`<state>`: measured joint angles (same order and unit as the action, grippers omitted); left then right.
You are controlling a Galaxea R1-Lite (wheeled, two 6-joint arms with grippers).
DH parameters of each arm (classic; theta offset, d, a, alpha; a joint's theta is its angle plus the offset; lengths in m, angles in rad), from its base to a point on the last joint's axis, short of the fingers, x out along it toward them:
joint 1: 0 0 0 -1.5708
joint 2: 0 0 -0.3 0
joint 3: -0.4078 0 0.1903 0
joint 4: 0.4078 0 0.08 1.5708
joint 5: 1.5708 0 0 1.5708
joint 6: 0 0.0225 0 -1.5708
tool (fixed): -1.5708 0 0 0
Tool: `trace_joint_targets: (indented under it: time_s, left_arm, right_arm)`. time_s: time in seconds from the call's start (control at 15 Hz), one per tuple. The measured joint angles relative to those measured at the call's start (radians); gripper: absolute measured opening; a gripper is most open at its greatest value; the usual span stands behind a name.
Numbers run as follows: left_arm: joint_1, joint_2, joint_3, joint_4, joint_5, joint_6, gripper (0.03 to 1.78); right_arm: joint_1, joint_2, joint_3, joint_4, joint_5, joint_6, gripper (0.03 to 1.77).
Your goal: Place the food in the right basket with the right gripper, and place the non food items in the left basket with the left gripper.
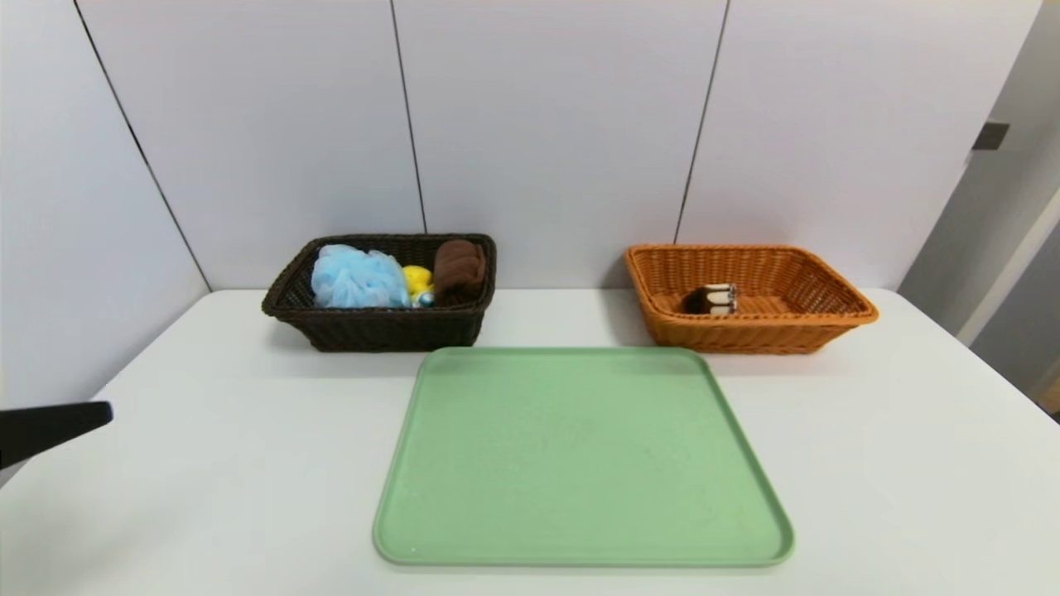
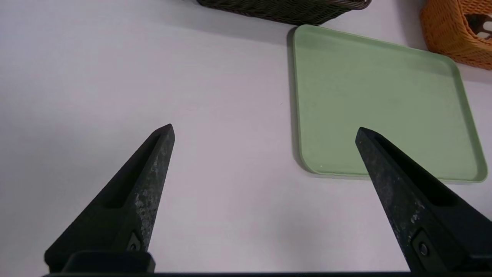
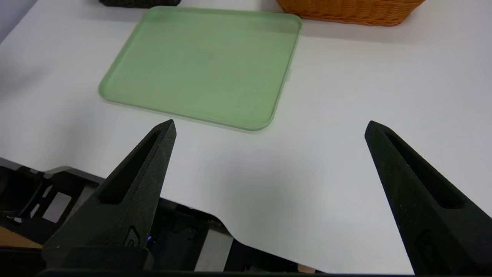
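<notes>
White tabletop [image 1: 248,463] with a green tray [image 1: 580,455] at centre frame in the head view, nothing lying on it. Dark brown wicker basket [image 1: 373,327] sits upper left of centre, against the wall, just behind the tray's left far corner; inside it a light blue bath pouf [image 1: 358,280] on the left, a yellow item [image 1: 417,280] in the middle, too small to identify, and a rolled brown cloth [image 1: 460,269] on the right, all touching each other. Orange wicker basket [image 1: 745,331] sits upper right of centre, just behind the tray's right far corner; inside it one dark brown and white food item [image 1: 712,299] lies toward its left side, can't tell exactly what it is. The two baskets are well apart, with bare tabletop between them. Left tool [image 2: 264,130] is spread wide and holds nothing; in the left wrist view both black fingers [image 2: 150,173] hang over bare tabletop near the tray's near-left corner, and in the head view only a black tip shows at the far left edge, mid-low in frame. Right tool [image 3: 270,126] is also spread wide and holds nothing; in the right wrist view it hangs over the near edge of the tabletop, with the tray beyond it and the robot's dark base [image 3: 46,192] showing lower left below the tabletop edge. Right tool is out of the head view.
</notes>
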<state>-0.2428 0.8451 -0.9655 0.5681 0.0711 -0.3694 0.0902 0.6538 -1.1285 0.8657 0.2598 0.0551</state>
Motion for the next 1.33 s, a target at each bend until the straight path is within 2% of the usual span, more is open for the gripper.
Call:
trace_joint_targets:
  time_s: [0.27,0.53,0.73,1.0,1.33]
  left_arm:
    - [0.076,-0.172,0.140,0.005,-0.003,0.000,1.69]
    - [0.132,-0.297,0.204,0.038,-0.003,0.001,1.69]
    - [0.165,-0.372,0.252,0.041,-0.003,0.012,1.69]
    - [0.195,-0.479,0.327,0.040,-0.003,0.119,1.69]
    - [0.222,-0.599,0.411,0.042,-0.014,0.233,1.69]
  right_arm:
    - [-0.042,-0.123,0.052,0.006,0.006,-0.020,1.70]
    - [-0.065,-0.220,0.066,0.099,0.006,-0.040,1.70]
    - [-0.097,-0.274,0.082,0.114,0.018,-0.042,1.70]
    - [-0.146,-0.346,0.102,0.186,0.101,-0.041,1.70]
    - [-0.155,-0.373,0.104,0.188,0.114,-0.055,1.70]
